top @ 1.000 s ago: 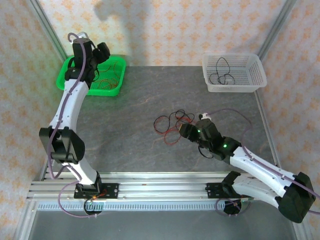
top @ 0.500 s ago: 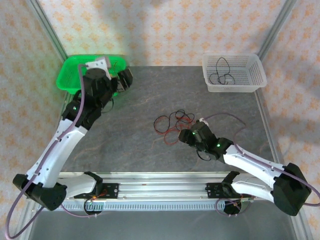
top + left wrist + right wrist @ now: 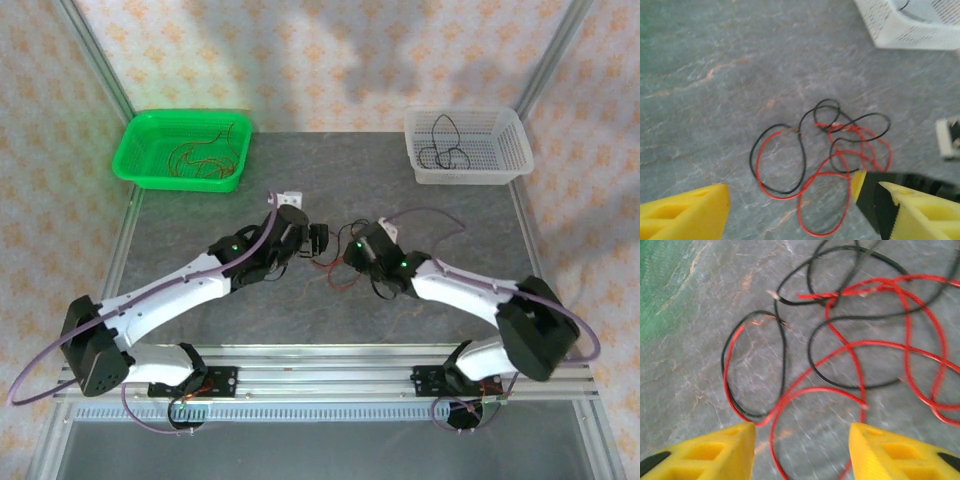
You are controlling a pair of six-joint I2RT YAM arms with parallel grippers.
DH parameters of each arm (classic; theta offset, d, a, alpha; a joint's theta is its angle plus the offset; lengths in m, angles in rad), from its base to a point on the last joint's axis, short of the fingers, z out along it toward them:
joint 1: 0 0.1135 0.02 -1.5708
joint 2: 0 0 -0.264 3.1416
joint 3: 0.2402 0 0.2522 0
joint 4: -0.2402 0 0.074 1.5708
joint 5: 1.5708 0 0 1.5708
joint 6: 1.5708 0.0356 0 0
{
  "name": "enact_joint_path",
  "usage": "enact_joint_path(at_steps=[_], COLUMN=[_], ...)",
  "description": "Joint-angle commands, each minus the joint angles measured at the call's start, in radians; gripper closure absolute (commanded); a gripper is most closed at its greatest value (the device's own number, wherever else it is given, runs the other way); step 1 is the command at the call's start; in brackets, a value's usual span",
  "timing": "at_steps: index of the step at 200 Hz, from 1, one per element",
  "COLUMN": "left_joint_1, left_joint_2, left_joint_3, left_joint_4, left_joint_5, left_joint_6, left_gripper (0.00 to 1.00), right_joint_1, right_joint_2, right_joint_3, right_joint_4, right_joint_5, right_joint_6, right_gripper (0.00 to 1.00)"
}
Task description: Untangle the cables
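The cables lie as a loose tangle of thin red and black loops flat on the grey table. In the top view the cables sit between the two grippers at mid-table. My left gripper comes at them from the left. In its wrist view the left gripper is open, its yellow fingers straddling the lowest red loop from above. My right gripper stands close on the other side. The right gripper is open over the cables, with a red strand lying on the table between its fingers.
A green basket at the back left holds red wires. A white basket at the back right holds a black wire; the white basket also shows in the left wrist view. Frame posts stand at the corners.
The left arm swung from the green basket down to the tangle at mid-table. The right gripper moved left toward the cables, and its jaws narrowed somewhat.
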State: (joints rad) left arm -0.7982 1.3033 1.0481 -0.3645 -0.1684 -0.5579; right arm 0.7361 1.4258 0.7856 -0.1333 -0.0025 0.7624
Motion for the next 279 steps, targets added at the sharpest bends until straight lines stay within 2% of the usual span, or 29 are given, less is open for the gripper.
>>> enact_joint_path(at_steps=[1,28,52,90,193,221,231,241,279], left_joint_1=[0.004,0.014,0.025,0.048,0.088,0.09,0.09,0.089,0.089], left_joint_2=[-0.018,-0.036,-0.04,-0.009,-0.012,0.0,0.001,-0.003,-0.03], left_joint_3=[-0.016,-0.023,-0.05,-0.038,-0.1,-0.1,-0.1,-0.101,-0.126], left_joint_4=[0.1,0.099,0.131,0.154,0.213,0.22,0.222,0.223,0.226], left_joint_5=[-0.077,-0.094,-0.061,-0.003,0.055,0.075,0.079,0.081,0.072], left_joint_6=[-0.023,-0.007,0.0,0.034,0.015,0.003,-0.005,-0.012,-0.022], left_gripper=[0.23,0.22,0.22,0.22,0.22,0.22,0.22,0.23,0.23], right_joint_1=[-0.013,-0.022,-0.03,-0.033,-0.033,-0.036,-0.035,-0.035,-0.035], right_joint_2=[0.074,0.117,0.169,0.257,0.332,0.361,0.367,0.363,0.247], right_joint_3=[0.08,0.098,0.137,0.182,0.217,0.235,0.245,0.25,0.235], right_joint_4=[-0.011,-0.004,-0.038,-0.052,-0.084,-0.085,-0.089,-0.091,-0.081], right_joint_5=[0.052,0.067,0.072,0.058,0.115,0.137,0.137,0.137,0.101], right_joint_6=[-0.02,-0.017,-0.028,-0.029,-0.057,-0.074,-0.078,-0.08,-0.099], right_gripper=[0.53,0.55,0.57,0.65,0.67,0.79,0.87,1.0,1.0])
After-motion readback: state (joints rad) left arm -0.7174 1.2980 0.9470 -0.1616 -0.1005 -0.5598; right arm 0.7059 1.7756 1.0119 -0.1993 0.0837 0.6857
